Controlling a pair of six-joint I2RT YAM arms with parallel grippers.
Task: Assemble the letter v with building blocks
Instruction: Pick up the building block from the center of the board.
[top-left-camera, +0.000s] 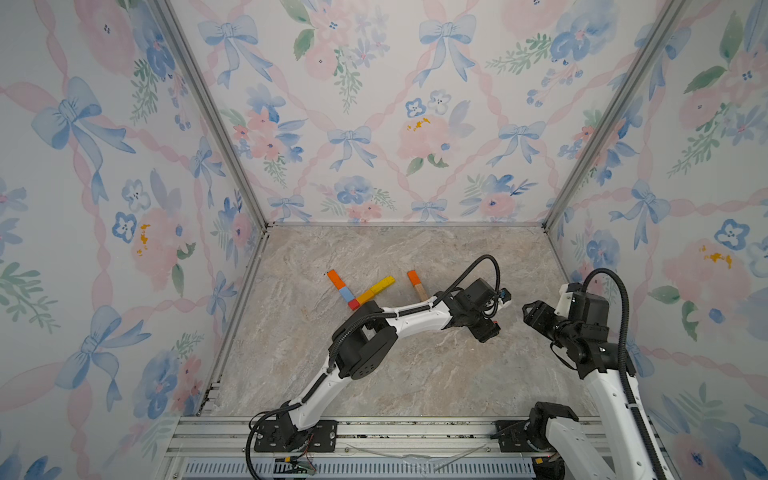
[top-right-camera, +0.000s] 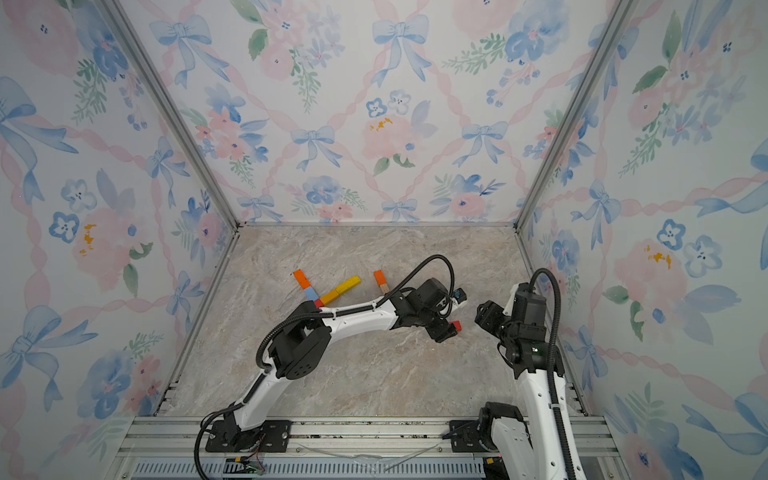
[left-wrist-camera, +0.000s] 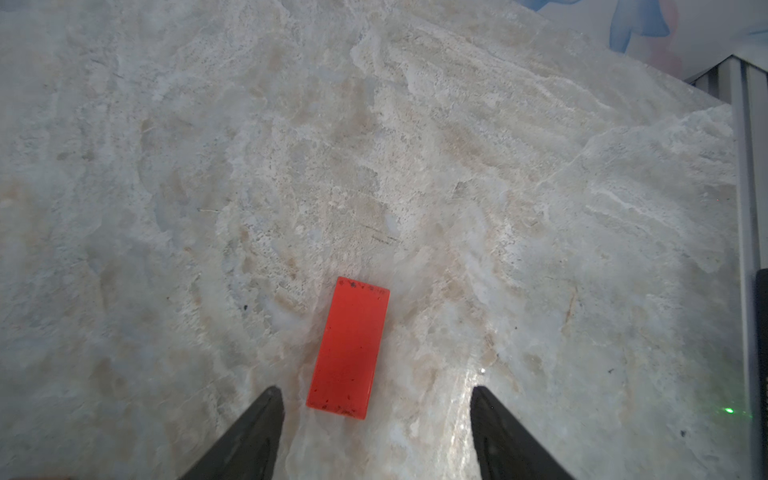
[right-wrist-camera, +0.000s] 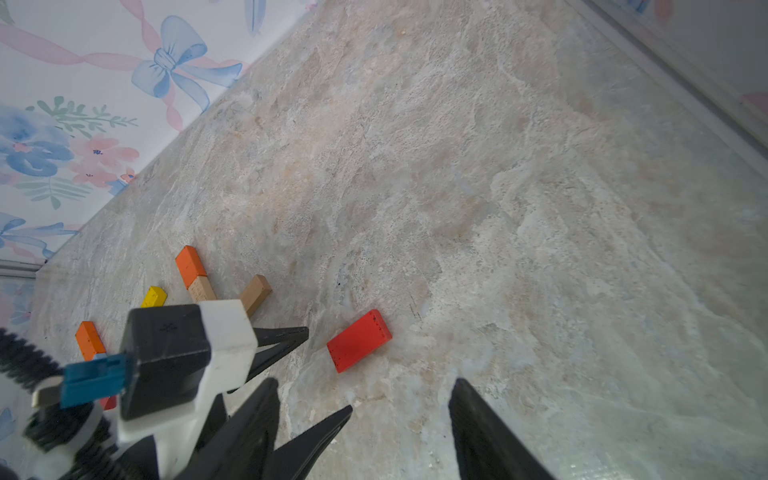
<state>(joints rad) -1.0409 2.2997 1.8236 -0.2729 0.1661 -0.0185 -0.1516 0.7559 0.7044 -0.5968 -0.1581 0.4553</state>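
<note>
Hanging just beside the loose red block (left-wrist-camera: 349, 349) on the counter (left-wrist-camera: 415, 166), the left hand (left-wrist-camera: 374, 390) gapes empty, likely aligned to grasp it.

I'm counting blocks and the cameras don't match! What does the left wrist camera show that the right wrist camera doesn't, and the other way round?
Only the left wrist view: a tiny green light spot. Only the right wrist view: orange blocks, a yellow block, tan blocks and the right end effector. Both: the red block lying flat on the marble table, just ahead of the open left end effector.
</note>
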